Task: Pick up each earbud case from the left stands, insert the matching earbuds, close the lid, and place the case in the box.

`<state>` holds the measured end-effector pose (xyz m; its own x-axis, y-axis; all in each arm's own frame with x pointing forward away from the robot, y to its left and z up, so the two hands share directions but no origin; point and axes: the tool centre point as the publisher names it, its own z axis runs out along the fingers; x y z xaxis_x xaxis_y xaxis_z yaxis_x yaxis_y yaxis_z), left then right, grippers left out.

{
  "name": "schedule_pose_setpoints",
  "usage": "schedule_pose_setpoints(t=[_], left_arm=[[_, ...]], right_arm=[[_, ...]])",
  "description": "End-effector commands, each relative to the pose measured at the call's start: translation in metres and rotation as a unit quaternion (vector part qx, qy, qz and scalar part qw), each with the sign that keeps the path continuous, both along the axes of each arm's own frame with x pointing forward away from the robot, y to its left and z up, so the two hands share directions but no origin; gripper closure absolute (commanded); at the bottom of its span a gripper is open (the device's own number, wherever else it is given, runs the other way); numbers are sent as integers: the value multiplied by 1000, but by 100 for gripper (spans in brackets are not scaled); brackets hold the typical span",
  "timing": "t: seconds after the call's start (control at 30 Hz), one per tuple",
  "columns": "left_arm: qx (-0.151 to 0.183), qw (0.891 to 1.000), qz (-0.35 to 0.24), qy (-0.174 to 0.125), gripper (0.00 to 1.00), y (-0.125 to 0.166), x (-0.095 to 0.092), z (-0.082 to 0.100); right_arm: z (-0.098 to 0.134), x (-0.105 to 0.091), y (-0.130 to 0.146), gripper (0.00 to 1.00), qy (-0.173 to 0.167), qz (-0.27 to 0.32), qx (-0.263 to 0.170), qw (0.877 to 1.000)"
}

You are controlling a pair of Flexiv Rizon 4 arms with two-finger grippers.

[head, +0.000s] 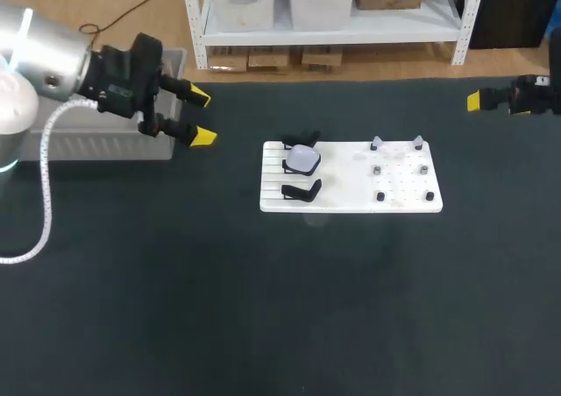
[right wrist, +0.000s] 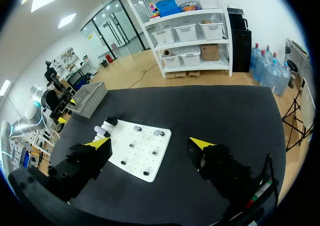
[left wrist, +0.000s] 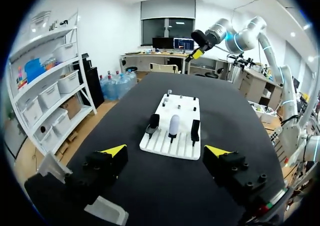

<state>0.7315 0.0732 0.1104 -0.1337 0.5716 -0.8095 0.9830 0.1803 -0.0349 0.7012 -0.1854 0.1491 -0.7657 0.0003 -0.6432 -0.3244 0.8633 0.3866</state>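
White earbud case [head: 303, 159] parked on the middle one of three black stands [head: 301, 190], at the left, ribbed end of a flat white board [head: 403, 201]. Standing on end, long axis straight up, rounded top. Smooth pebble shape, kinda glossy plastic. Other two stands bare, matte black, curved. Small pegs [head: 376, 142] dotted over the board's right half, too tiny to make out. All on a dark matte table [head: 263, 308]. Left claw [head: 202, 116] spread wide, pinching nothing, just beside the grey box [head: 96, 142], well apart from the board. Right claw [right wrist: 150, 143] spread too, nothing in it, over by the table's far right edge.
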Motion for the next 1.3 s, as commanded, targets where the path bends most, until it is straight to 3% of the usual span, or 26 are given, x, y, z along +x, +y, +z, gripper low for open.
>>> schedule_pose_setpoints(t=[0.03,0.63,0.9,1.3], left_arm=[[-1,1000,-23,17,0,-4,9,-3],[-1,1000,-23,17,0,-4,9,-3],[6,997,-69,-31,0,-29,7,-21],[-18,992,-121,-18,0,-64,9,-46]], right_arm=[[0,0,0,0,0,0,-1,1000],[0,0,0,0,0,0,-1,1000],[0,0,0,0,0,0,-1,1000],[0,0,0,0,0,0,-1,1000]])
